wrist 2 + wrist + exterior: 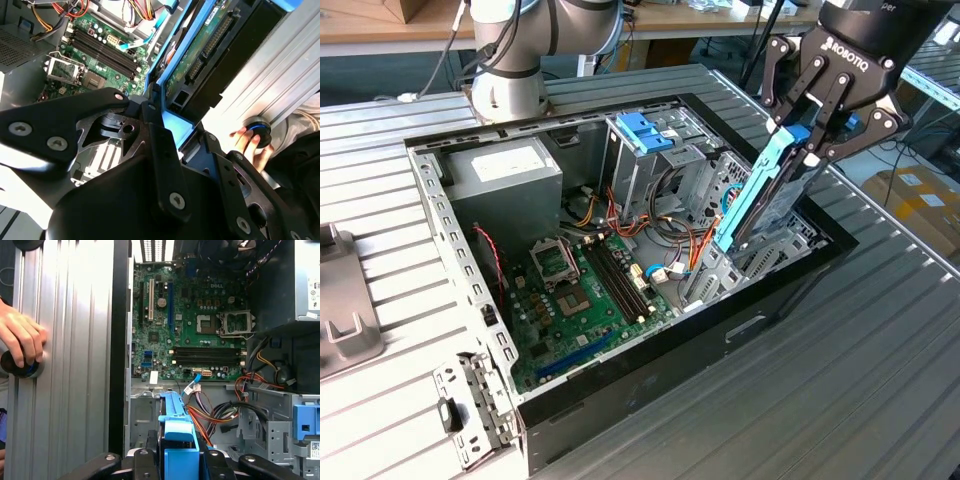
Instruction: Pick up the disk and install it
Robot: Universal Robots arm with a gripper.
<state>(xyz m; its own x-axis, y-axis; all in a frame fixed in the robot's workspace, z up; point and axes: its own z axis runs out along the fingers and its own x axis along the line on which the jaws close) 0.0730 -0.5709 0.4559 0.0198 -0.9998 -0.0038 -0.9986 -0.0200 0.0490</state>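
The gripper (812, 133), in the upper right of the exterior view, is clamping its two black fingers (817, 100) on the upper end of the single disk (765, 200). They are standing only a narrow gap apart and pinching the light blue carrier rail (750, 195) from both sides. In both wrist views the blue end of the rail is sitting squeezed between the two fingers.

The disk is hanging steeply tilted. Its lower end is reaching down inside the one open computer case (740, 330), close to the wall at the exterior view's right and just beside the metal drive cage (660, 170). Whether it is touching the bay cannot be told.

Inside the case are lying one green motherboard (585, 290) in the middle and one grey power-supply box (505, 170) toward the upper left. One blue plastic bracket (645, 130) is sitting on top of the cage.

In the first wrist view, one person's hand (20, 337) is resting its fingertips on one round black knob (22, 369). The knob is sitting on the ribbed metal table (880, 380) outside the case.
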